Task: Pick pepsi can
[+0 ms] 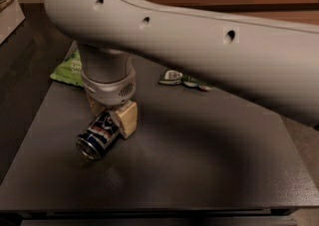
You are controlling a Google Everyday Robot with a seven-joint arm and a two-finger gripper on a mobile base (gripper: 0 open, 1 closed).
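Observation:
The pepsi can (pixel 98 134) lies on its side on the dark table (pixel 199 160), left of centre, with its silver rim facing the front left. My gripper (pixel 108 113) hangs straight down from the white wrist over the can's far end. A tan finger (pixel 126 118) presses the can's right side and the other finger (pixel 92 104) shows only partly at its left. The gripper is closing on the can, which still rests on the table.
A green snack bag (pixel 67 69) lies at the back left, partly behind the wrist. A small flat packet (pixel 182 79) lies at the back centre. My thick white arm (pixel 214 51) crosses the upper view and hides the table's far right.

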